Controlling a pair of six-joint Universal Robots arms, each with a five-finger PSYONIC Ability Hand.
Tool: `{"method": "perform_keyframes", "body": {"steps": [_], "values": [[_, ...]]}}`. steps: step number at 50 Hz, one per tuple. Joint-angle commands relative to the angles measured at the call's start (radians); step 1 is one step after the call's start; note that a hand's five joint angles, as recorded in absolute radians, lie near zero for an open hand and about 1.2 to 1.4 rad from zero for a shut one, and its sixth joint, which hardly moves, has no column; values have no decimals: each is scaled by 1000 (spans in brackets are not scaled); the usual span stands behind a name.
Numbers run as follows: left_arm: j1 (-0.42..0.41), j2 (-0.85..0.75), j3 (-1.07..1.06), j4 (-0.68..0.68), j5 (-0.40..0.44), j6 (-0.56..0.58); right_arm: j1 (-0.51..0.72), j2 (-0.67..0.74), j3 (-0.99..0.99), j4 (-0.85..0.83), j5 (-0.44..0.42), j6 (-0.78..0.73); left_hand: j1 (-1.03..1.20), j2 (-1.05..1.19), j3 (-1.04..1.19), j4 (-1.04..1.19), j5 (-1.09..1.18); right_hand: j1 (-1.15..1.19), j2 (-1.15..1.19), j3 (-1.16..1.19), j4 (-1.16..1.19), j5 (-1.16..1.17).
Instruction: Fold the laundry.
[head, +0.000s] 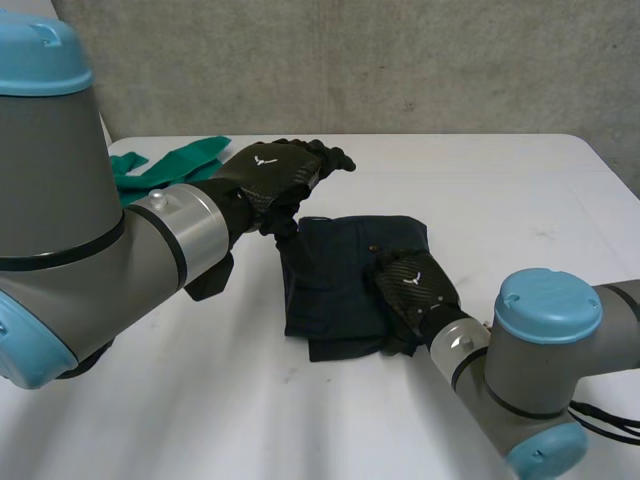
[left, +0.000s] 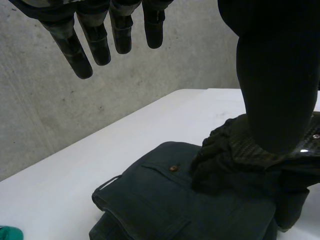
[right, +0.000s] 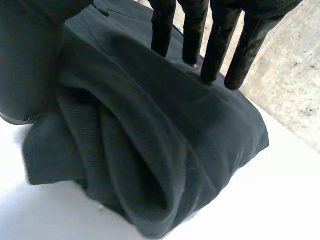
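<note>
Right hand (head: 415, 290) lies flat on the dark blue garment (head: 340, 275), on its right-hand part. In the right wrist view its fingers (right: 215, 45) are straight and spread a little, tips down on the cloth (right: 150, 135); nothing is pinched. Judgement: it acts as a weight, keeping the stacked layers from springing open.

Garment sits about mid-table (head: 500, 190) as a compact, roughly square bundle. A buttoned pocket and a belt loop face up in the left wrist view (left: 165, 200), so trousers or shorts. The edge under the right palm is rumpled, with thick rolled folds rather than a crisp crease.

Left hand (head: 275, 180) hovers clear of the table, above the bundle's far left corner. Its fingers (left: 95, 40) hang straight and apart, holding nothing. From there the right hand (left: 235, 160) is seen pressing on the bundle. Judgement: left hand is free for smoothing or for fetching the next piece.

Green cloth (head: 175, 160) lies bunched toward the table's far left corner, well apart from the bundle and partly behind the left arm; it looks unfolded.

Progress estimate: dark piece almost done, needs tidying at the right edge; green piece not yet begun.
</note>
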Motion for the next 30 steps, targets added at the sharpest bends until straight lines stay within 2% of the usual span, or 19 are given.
{"method": "perform_keyframes", "body": {"steps": [1, 7, 11, 17, 25, 30], "values": [[0, 0, -11, 19, 0, -1, -1, 53, -50, -23, 3, -39, -18, -26, -34, -27, -44, 402, 360, 358, 359, 371], [3, 0, -16, 20, 0, -1, -1, 70, -74, -45, 6, -42, -18, -26, -34, -27, -44, 429, 387, 385, 387, 398], [5, 0, -16, 22, 0, -1, -8, 58, -93, -20, 14, -36, -18, -26, -34, -27, -44, -133, -175, -177, -175, -164], [6, 0, -16, 22, 0, -1, -24, 9, -71, 90, 6, 39, -18, -26, -34, -27, -44, -142, -184, -186, -185, -173], [8, -1, -17, 22, 0, -1, -214, -112, 22, 150, -32, 387, -18, -26, -34, -27, -44, -112, -154, -155, -154, -143], [8, -4, -17, 22, 0, -2, -271, -114, 70, 148, -80, 470, -18, -26, -34, -27, -44, -15, -57, -58, -57, -46]]}}
